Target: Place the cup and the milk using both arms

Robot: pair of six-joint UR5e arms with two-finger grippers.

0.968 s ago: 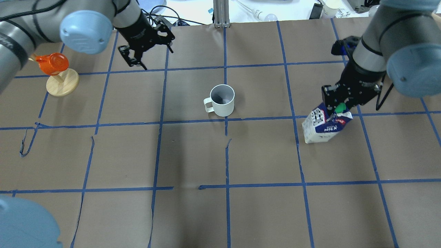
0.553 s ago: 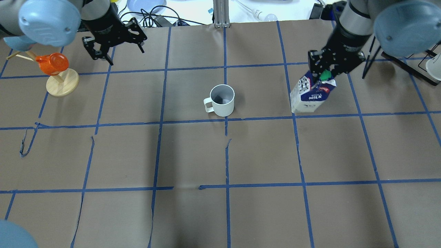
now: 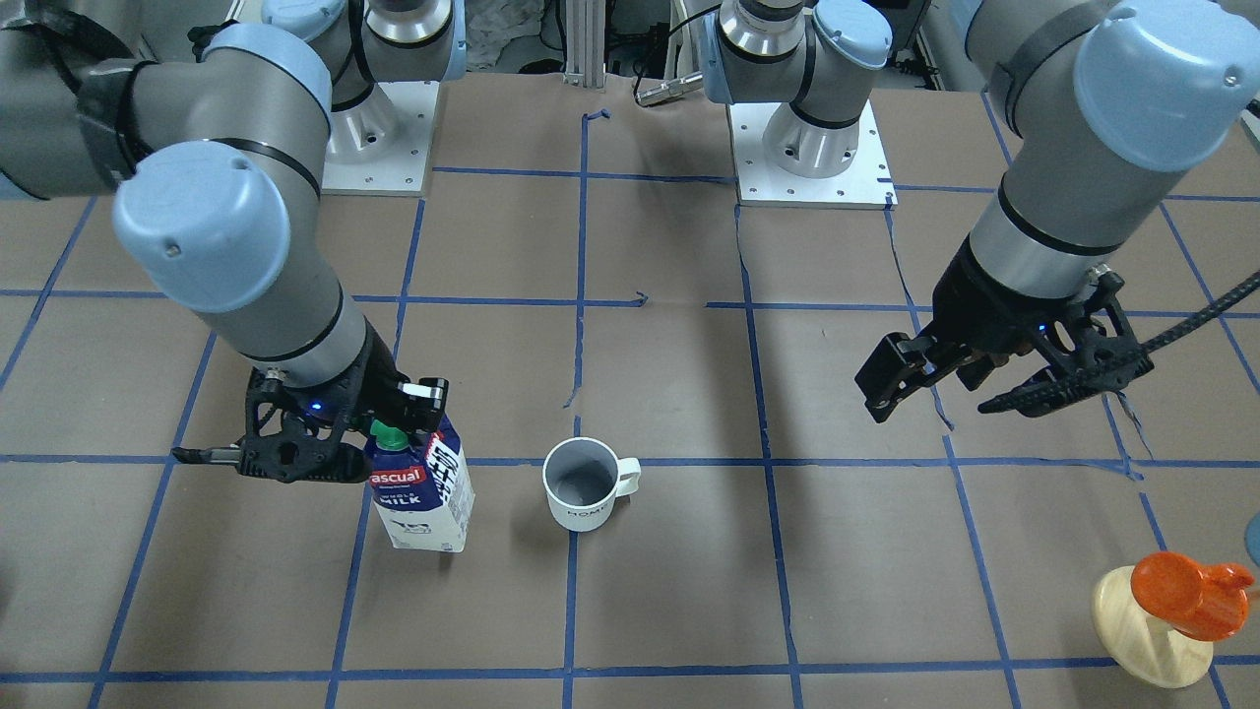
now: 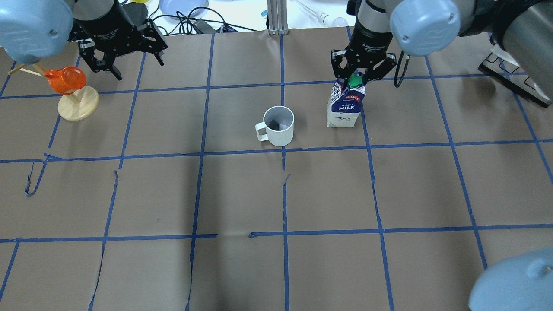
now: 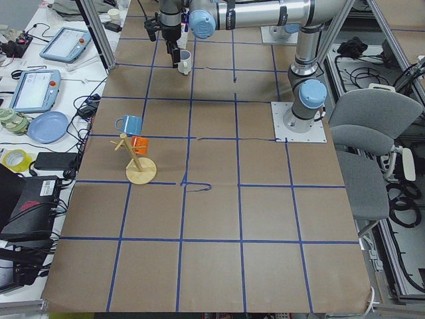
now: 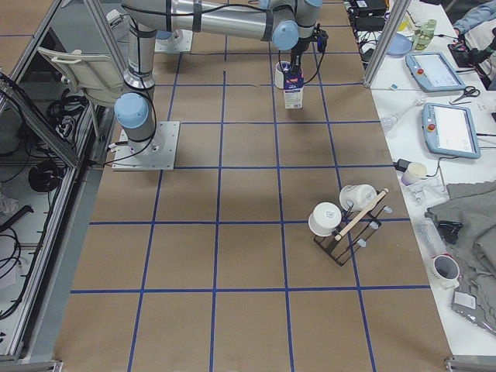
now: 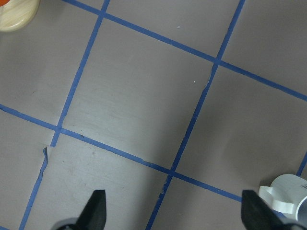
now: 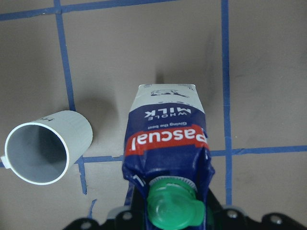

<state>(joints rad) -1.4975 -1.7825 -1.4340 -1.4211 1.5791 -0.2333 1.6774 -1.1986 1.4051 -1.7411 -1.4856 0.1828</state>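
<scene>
Swinging in from the right over the last second, the milk (image 4: 344,108) now stands upright just beside the cup (image 4: 279,125), right gripper (image 4: 362,74) clamped on its gable top; table (image 4: 276,268) contact unclear. Left gripper (image 3: 935,396), jaws wide and empty, has backed off toward the wooden stand (image 4: 77,106); cup judged placed, milk release pending
</scene>
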